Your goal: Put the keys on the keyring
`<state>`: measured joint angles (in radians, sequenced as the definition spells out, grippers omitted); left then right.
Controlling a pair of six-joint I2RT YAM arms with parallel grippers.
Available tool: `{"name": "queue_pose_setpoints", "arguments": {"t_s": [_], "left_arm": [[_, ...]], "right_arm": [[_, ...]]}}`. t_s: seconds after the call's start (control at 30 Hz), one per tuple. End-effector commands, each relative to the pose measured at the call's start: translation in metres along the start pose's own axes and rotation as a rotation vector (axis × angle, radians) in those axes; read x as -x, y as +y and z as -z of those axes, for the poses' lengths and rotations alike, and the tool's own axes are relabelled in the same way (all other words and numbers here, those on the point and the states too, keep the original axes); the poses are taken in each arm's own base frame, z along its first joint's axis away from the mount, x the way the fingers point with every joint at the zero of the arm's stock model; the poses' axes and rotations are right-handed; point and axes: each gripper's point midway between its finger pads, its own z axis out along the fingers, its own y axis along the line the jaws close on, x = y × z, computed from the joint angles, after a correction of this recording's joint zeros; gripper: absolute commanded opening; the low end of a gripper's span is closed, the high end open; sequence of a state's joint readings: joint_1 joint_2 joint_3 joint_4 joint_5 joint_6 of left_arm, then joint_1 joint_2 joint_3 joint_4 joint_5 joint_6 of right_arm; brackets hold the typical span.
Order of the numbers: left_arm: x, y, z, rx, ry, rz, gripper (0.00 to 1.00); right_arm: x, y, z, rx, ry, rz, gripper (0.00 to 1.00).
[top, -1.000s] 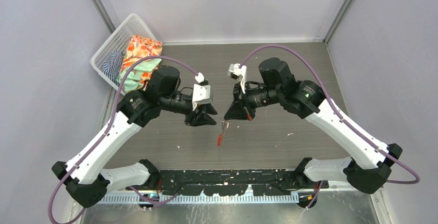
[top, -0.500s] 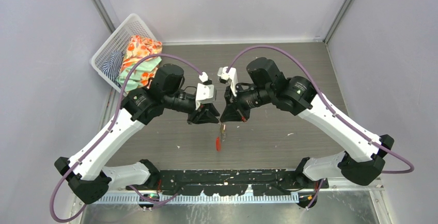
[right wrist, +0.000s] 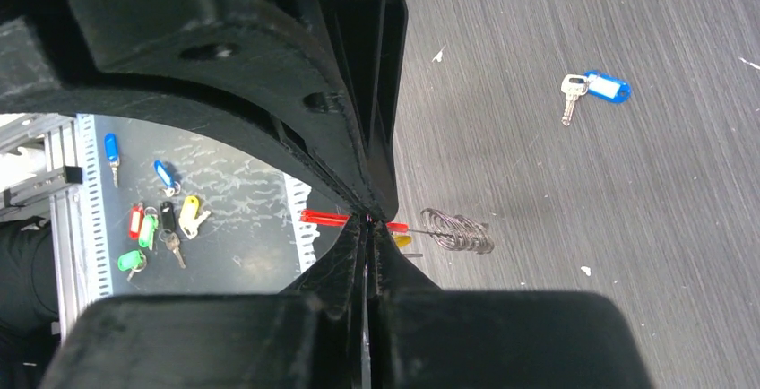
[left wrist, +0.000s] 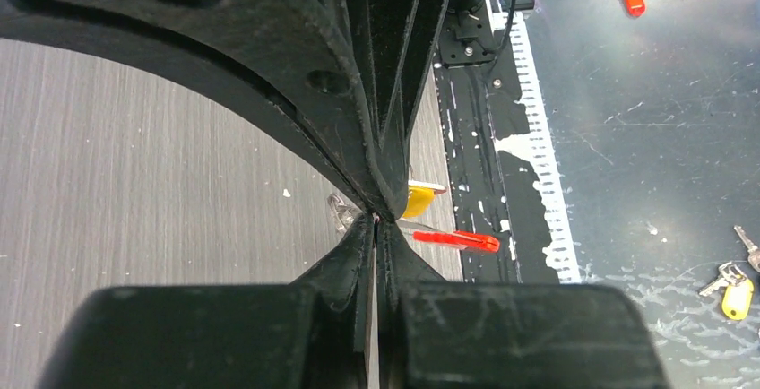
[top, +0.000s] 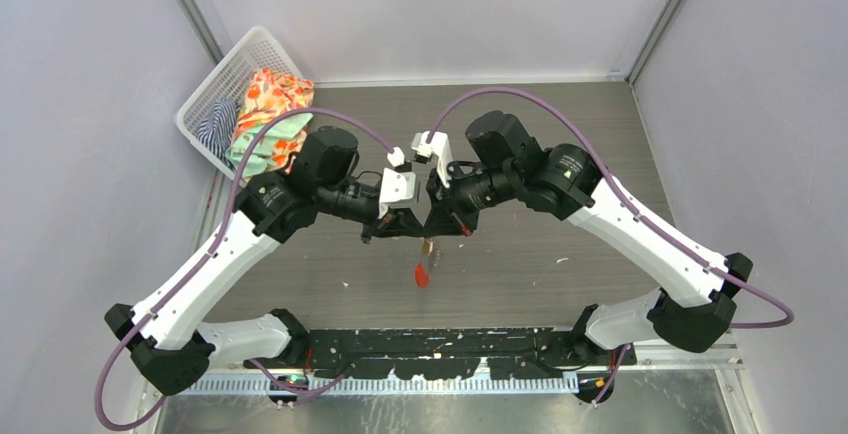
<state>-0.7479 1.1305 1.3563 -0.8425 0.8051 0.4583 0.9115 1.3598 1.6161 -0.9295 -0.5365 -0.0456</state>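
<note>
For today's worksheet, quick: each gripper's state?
Left gripper: closed, seemingly on the yellow-orange plastic-headed key.
Right gripper: closed on the grey metal keyring with red oval tag.

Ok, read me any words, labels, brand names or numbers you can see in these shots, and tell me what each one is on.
No text can be read in any view.
Green mark on the right arm: too small to read.
White insert in the blue key tag: no writing can be made out.
White insert in the yellow key tag: too small to tell.
</note>
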Motion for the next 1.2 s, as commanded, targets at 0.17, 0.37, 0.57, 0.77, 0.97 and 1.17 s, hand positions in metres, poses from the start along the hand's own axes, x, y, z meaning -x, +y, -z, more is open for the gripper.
{"name": "queue_pose_setpoints", "arguments": {"t_s": [0.17,0.37,0.57,0.77,0.97,1.17], "left_arm": [[0.005,0.0,0.011,0.058,0.0,-0.037,0.0],[0.022,0.001,0.011,0.086,-0.085,-0.013,0.0],[0.046,0.002,0.014,0.101,-0.177,0.008,0.0],[0.064,0.003,0.018,0.121,-0.255,0.033,0.0],[0.068,0.004,0.02,0.133,-0.272,0.047,0.0],[0.067,0.005,0.021,0.146,-0.273,0.043,0.0]], "right_arm": [[0.035,0.004,0.027,-0.067,-0.208,0.001,0.36],[0.032,0.004,0.042,-0.065,-0.311,-0.069,0.46],[0.037,0.01,0.04,0.0,-0.417,-0.139,0.47],[0.045,0.02,0.046,0.068,-0.508,-0.171,0.35],[0.041,0.02,0.052,0.064,-0.552,-0.206,0.25],[0.036,0.02,0.052,0.069,-0.556,-0.226,0.26]]}}
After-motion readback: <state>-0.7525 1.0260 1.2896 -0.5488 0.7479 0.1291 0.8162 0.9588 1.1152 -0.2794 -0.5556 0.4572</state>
